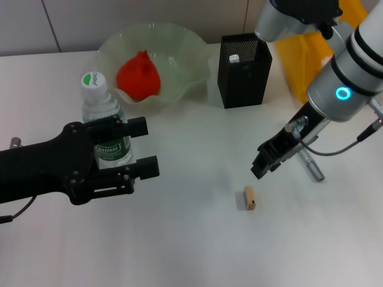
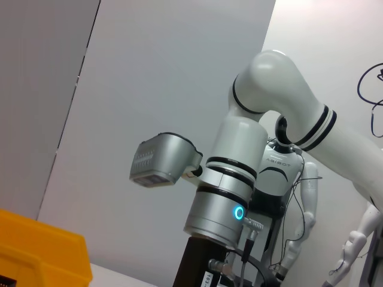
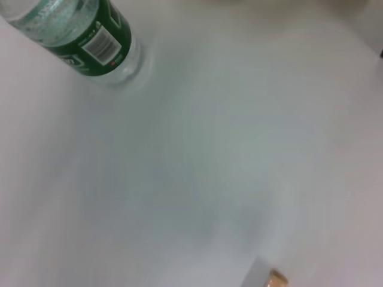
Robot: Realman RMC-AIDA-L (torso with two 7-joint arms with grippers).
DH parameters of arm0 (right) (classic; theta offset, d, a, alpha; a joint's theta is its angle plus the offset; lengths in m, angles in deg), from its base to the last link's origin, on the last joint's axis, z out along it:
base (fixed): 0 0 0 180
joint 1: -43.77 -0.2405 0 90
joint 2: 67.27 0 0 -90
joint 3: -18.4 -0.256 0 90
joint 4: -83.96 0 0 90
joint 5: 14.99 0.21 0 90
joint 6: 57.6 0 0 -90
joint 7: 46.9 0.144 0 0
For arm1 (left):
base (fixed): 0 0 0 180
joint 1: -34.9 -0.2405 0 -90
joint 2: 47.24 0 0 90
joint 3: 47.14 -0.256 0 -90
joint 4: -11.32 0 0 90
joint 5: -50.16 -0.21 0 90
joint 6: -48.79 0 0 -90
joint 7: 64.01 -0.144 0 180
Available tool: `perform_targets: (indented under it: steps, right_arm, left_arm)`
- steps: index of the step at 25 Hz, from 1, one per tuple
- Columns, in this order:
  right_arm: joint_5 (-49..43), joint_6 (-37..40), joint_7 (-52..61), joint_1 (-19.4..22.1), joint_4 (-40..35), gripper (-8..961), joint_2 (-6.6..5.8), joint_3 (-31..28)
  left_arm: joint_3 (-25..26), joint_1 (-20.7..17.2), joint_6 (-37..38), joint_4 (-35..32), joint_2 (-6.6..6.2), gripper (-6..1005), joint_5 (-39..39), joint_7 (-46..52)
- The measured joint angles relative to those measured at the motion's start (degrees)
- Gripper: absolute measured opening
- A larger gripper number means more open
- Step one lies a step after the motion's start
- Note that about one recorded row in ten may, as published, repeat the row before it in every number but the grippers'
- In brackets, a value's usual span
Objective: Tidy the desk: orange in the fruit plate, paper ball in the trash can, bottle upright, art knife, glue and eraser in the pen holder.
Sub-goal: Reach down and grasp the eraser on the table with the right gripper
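Observation:
The orange (image 1: 139, 76) lies in the pale green fruit plate (image 1: 185, 51) at the back of the desk (image 1: 197, 239). The bottle (image 1: 103, 113) stands upright in front of the plate. My left gripper (image 1: 145, 146) is open, with a finger on each side of the bottle's label as seen from above. The tan eraser (image 1: 250, 198) lies on the desk, also in the right wrist view (image 3: 276, 278). My right gripper (image 1: 261, 167) hangs just up and right of it. A white-capped item (image 1: 234, 58) stands in the black mesh pen holder (image 1: 245, 81). The paper ball is out of view.
The yellow trash can (image 1: 302, 63) stands at the back right behind my right arm; its corner shows in the left wrist view (image 2: 36, 254). A silver pen-like thing (image 1: 313, 168), perhaps the art knife, lies on the desk beside the right gripper. The bottle (image 3: 90, 36) shows in the right wrist view.

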Motion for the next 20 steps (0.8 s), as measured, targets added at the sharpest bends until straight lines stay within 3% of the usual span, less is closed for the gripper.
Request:
perform_targets:
  steps: [20]
  right_arm:
    - [1.98,-3.73,0.63,1.51,4.61,284,-0.09,3.06]
  left_arm:
    - [0.43,0.39,0.59,2.88,-0.09,777,-0.37,-0.68]
